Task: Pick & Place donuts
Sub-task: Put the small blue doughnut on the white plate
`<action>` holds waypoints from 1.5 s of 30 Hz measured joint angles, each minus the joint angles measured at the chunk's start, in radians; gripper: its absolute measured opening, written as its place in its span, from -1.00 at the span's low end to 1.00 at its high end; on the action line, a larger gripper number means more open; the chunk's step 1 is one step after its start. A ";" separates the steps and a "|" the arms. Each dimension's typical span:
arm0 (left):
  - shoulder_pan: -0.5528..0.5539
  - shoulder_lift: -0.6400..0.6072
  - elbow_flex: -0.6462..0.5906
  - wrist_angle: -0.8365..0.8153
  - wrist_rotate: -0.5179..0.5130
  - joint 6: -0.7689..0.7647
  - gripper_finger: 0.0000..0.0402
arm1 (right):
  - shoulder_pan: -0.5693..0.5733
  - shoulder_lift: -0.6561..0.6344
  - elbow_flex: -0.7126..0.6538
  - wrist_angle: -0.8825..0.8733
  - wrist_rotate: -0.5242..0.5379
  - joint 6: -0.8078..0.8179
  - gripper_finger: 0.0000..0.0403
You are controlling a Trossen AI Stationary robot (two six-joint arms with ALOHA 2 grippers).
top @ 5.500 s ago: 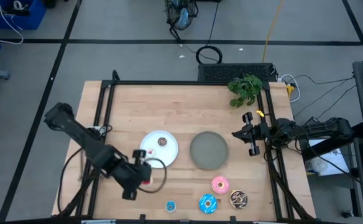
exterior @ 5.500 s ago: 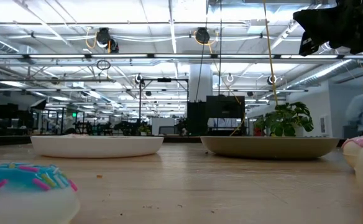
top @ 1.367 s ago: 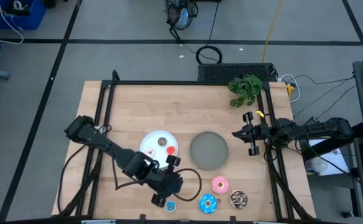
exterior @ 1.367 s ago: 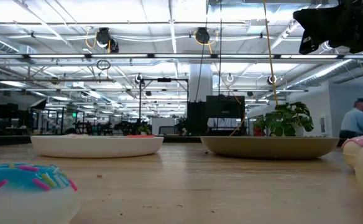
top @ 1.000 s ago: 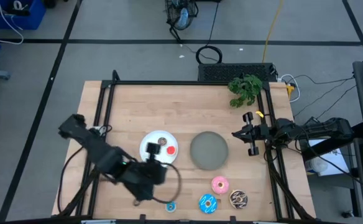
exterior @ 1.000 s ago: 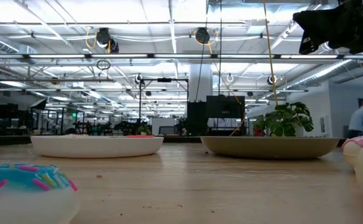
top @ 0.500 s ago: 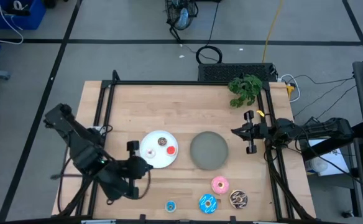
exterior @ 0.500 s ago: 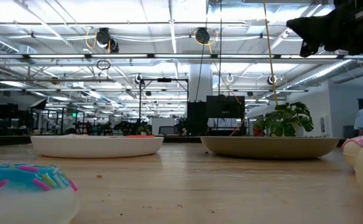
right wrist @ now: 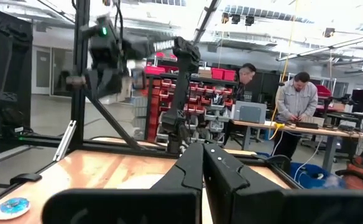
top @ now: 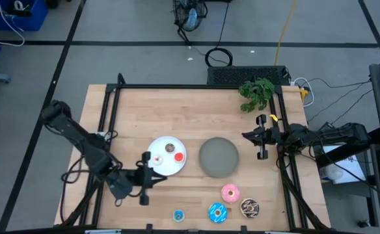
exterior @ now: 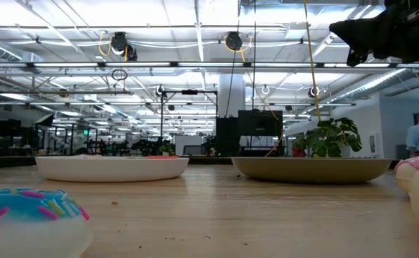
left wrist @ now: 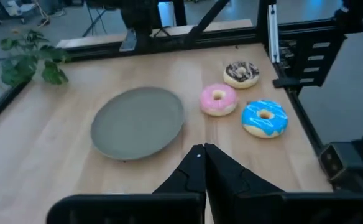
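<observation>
The white plate (top: 161,164) holds a small brown donut (top: 170,147) and a small red donut (top: 179,156). My left gripper (top: 157,174) hangs shut and empty beside that plate's near-left rim, pointing toward the grey plate (top: 218,157). Near the front edge lie a small blue donut (top: 178,215), a blue sprinkled donut (top: 217,212), a pink donut (top: 230,193) and a chocolate sprinkled donut (top: 249,207). My right gripper (top: 260,137) waits shut at the table's right edge, above the table.
A green plant sprig (top: 256,92) lies at the far right corner. A black frame rail (top: 112,123) borders the table's left, far and right sides. People stand at benches (right wrist: 296,99) in the room beyond the table.
My left gripper has drawn back from the small blue donut at the front edge toward the table's left, has risen a little and has turned toward the grey plate. The small red donut now lies on the white plate; the other donuts and the plates lie as before.
</observation>
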 joint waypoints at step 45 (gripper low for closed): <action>0.115 0.482 0.404 -0.274 0.498 -0.069 -0.97 | 0.000 0.000 0.000 -0.009 -0.001 -0.008 -1.00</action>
